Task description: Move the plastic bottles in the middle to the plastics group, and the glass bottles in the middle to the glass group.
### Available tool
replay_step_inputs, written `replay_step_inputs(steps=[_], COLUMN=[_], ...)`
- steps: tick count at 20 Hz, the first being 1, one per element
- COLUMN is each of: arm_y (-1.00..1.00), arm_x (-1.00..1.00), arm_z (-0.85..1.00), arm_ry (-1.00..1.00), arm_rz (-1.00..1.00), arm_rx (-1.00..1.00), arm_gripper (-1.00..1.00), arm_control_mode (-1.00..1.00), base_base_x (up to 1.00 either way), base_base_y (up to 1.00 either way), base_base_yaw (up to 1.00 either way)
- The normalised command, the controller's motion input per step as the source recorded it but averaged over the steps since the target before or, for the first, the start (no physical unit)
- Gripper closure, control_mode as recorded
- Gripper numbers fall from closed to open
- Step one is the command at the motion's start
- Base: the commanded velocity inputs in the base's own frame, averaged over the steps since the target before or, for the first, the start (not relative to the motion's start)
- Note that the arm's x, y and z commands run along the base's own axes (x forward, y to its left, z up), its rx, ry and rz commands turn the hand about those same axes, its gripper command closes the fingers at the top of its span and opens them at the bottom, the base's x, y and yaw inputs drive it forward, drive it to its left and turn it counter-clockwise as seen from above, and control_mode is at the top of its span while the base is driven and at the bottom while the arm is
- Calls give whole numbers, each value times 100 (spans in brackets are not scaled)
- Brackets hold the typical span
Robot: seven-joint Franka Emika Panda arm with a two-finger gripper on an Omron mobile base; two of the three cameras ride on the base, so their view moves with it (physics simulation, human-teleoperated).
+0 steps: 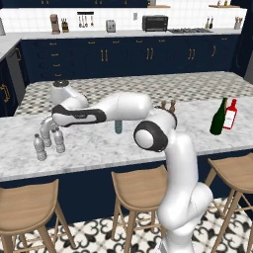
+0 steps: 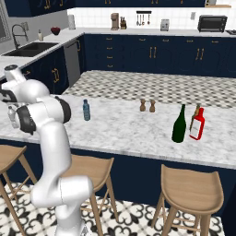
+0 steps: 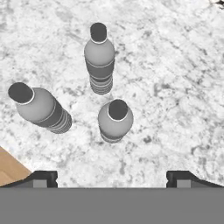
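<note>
Marble counter [image 3: 175, 87]: gripper [image 3: 112, 177] open above three grey bottles [image 3: 114, 120].

On the desk [image 1: 99, 148] you had three small clear grey ribbed water bottles [image 3: 99, 59], one blue-tinted water bottle [image 2: 86, 110], one tall dark green glass bottle [image 2: 179, 124], one red bottle with a white label [image 2: 197, 126] and one olive-brown bottle [image 2: 197, 110] partly hidden behind it. You also had two small brown shakers [image 2: 147, 106] there, and three wooden stools [image 1: 138, 190] along the front.
</note>
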Motion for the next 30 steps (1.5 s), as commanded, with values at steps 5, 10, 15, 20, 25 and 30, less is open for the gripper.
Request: replay_step_inputs(steps=[5, 10, 15, 20, 25, 30], arm_y=[-69, -98, -100, -100, -100, -87], arm_x=[-13, -9, -6, 0, 2, 34], arm_z=[14, 0, 0, 0, 6, 28], arm_ry=[0, -9, -8, 0, 0, 5], arm_rz=[-4, -11, -13, -15, -17, -19], arm_rx=[0, 3, 4, 0, 0, 0], arm_gripper=[-100, -100, -100, -100, -100, -100], arm_control_mode=[-100, -100, -100, -100, -100, -100], base_base_x=[0, 0, 0, 0, 0, 0], base_base_y=[0, 0, 0, 0, 0, 0], base_base_yaw=[0, 0, 0, 0, 0, 0])
